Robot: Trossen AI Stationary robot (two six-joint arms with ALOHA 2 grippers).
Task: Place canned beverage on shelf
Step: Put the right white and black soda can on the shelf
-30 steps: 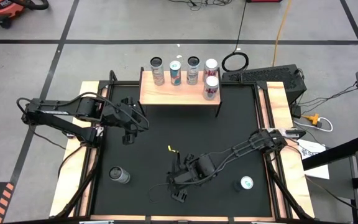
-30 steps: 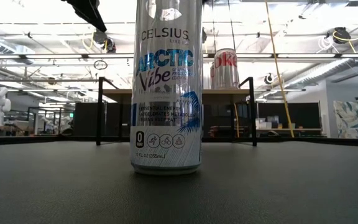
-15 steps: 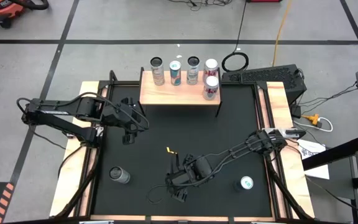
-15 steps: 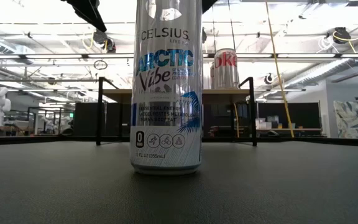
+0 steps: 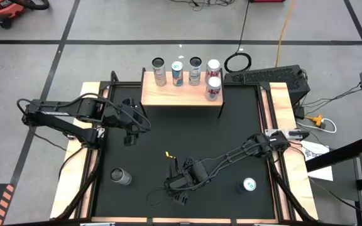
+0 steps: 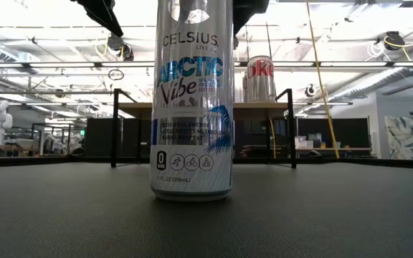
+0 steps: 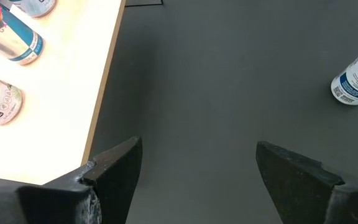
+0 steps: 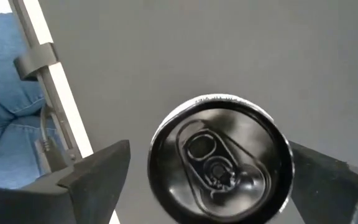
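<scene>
Reaching for the pick — right gripper (image 8: 207, 180) hangs above the Celsius can (image 8: 221, 157), jaws wide, can top centred between them; next, descend and close.

Grey tiled floor (image 5: 105, 25) w/ dark lines seen around table. Orange cable (image 5: 286, 25) laid across floor. Ceiling strip lights (image 6: 41, 32), beams seen in bkgd; white wall at right.

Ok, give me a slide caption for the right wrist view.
Open right gripper poised above an upright can on the black table.
</scene>
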